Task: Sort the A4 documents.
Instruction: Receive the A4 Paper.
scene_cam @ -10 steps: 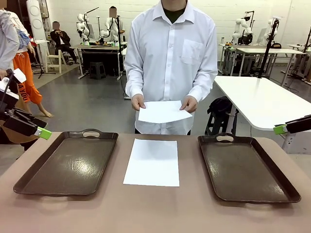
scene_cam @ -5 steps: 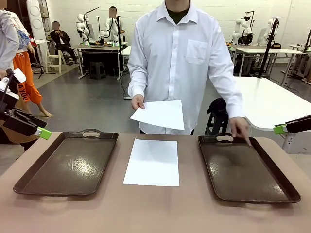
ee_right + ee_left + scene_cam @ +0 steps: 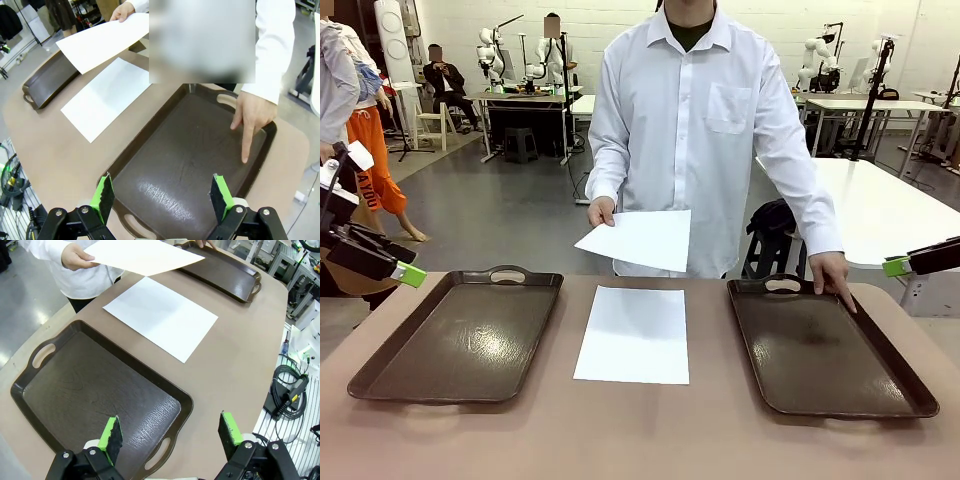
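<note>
One white A4 sheet [image 3: 633, 333] lies flat on the table between two dark brown trays; it also appears as a sheet [image 3: 161, 316] and a sheet [image 3: 104, 97]. The person holds a second sheet [image 3: 637, 240] in one hand above the table's far edge. Their other hand [image 3: 831, 274] points a finger into the right tray [image 3: 825, 352], seen as a hand [image 3: 248, 119] in the right wrist view. My left gripper [image 3: 171, 432] hangs open above the left tray [image 3: 95, 390]. My right gripper [image 3: 162, 197] is open above the right tray [image 3: 185, 160].
The brown table [image 3: 640, 430] carries both trays, the left tray [image 3: 460, 335] with nothing in it. The person stands at the far edge. Cables [image 3: 290, 390] lie on a ribbed metal platform beside the table. A white table [image 3: 865, 205] stands behind at right.
The person let go of the held sheet with one hand and moved that hand to the right tray, pointing into it. The held sheet shifted left. Both grippers stayed still.
</note>
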Available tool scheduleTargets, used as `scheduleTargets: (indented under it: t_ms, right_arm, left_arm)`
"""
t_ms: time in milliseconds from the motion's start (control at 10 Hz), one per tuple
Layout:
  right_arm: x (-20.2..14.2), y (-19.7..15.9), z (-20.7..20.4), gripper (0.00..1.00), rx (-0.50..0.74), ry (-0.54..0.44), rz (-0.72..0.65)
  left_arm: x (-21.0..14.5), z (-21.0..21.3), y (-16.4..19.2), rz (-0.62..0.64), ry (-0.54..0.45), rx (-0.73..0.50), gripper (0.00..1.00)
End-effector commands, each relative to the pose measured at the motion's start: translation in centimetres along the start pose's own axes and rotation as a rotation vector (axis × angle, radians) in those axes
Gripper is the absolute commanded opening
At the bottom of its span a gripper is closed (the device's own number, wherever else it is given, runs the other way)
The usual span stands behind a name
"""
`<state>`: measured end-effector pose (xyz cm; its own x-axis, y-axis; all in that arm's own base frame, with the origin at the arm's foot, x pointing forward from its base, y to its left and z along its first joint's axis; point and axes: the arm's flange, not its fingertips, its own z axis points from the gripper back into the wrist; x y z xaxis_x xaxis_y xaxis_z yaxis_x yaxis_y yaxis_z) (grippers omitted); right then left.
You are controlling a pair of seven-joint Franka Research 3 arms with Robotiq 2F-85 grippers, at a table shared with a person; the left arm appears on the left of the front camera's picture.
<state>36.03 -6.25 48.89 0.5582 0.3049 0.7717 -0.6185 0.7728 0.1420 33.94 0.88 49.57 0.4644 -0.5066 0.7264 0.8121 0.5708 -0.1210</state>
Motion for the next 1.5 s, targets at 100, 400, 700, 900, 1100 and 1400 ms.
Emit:
scheduleTargets:
  t_ms: [100, 400, 700, 900, 1100, 1400]
  right_arm:
    - [-0.1, -0.1, -0.2, 1.00, 0.013, -0.004, -0.005]
    - [-0.1, -0.1, -0.2, 1.00, 0.013, -0.004, -0.005]
    - [0.0, 0.0, 0.0, 1.00, 0.000, 0.000, 0.000]
    - [0.2, -0.9, -0.9, 1.00, 0.075, 0.013, -0.061]
    - [1.4, -0.7, -4.1, 1.00, 0.126, 0.063, -0.142]
    - [3.8, -1.0, -9.9, 1.00, 0.219, 0.126, -0.278]
  left_arm:
    - [-0.1, 0.0, 0.1, -0.014, -0.012, -0.012, 1.00]
    - [-0.1, 0.0, 0.1, -0.014, -0.012, -0.012, 1.00]
    - [-0.1, 0.0, 0.1, -0.014, -0.012, -0.012, 1.00]
    - [-0.1, 0.0, 0.1, -0.014, -0.012, -0.012, 1.00]
    - [-0.1, 0.0, 0.1, -0.014, -0.012, -0.012, 1.00]
    - [-0.1, 0.0, 0.1, -0.014, -0.012, -0.012, 1.00]
